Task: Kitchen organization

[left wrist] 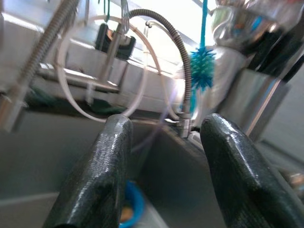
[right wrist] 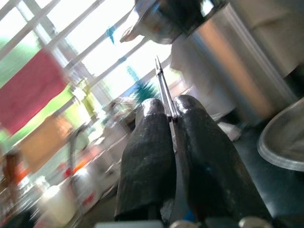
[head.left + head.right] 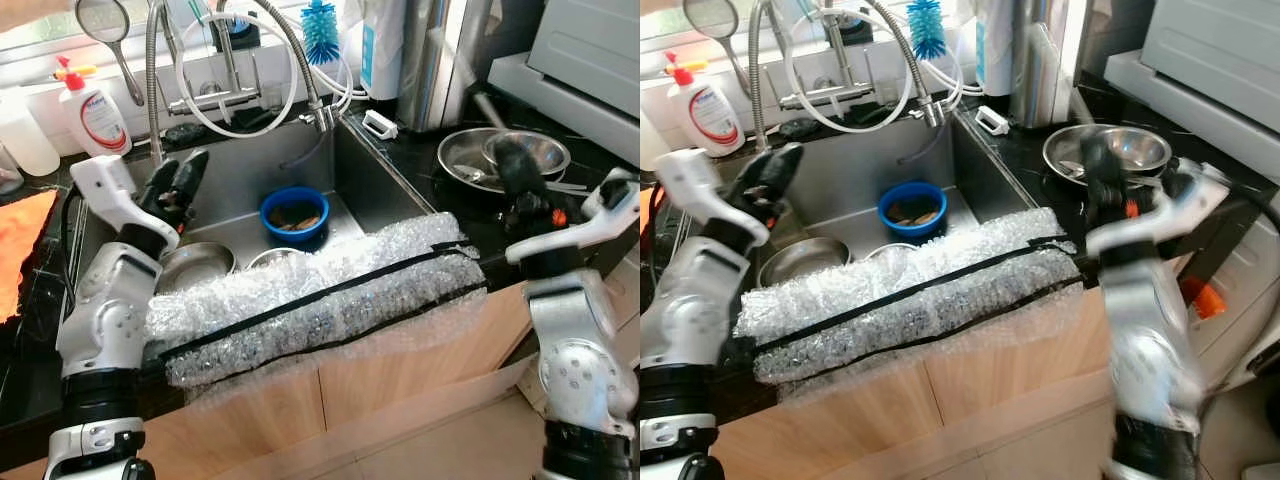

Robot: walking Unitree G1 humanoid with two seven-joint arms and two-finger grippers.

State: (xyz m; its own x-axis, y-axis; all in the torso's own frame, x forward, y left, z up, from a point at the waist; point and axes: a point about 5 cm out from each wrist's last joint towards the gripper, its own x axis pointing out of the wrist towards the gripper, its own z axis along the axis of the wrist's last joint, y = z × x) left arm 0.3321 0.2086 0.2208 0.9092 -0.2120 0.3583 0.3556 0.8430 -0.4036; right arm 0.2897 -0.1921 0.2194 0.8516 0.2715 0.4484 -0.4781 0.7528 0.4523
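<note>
My left gripper (image 3: 186, 172) hangs open over the left side of the steel sink (image 3: 375, 180), its fingers (image 1: 111, 156) apart with nothing between them. A blue bowl (image 3: 294, 213) with brown scraps sits in the basin, and a steel bowl (image 3: 197, 265) lies closer to me. My right gripper (image 2: 172, 111) is shut on a thin metal utensil (image 2: 161, 83) that sticks out past the fingertips. That gripper (image 3: 512, 160) hovers over stacked steel bowls (image 3: 470, 150) on the dark counter to the right of the sink.
Bubble wrap (image 3: 320, 300) covers the sink's front edge. A pull-out faucet (image 3: 240, 90) with white hoses stands behind the basin. Nearby are a soap bottle (image 3: 90, 115), a strainer (image 3: 100, 18) and a blue brush (image 3: 320, 30). An orange cloth (image 3: 20, 240) lies far left.
</note>
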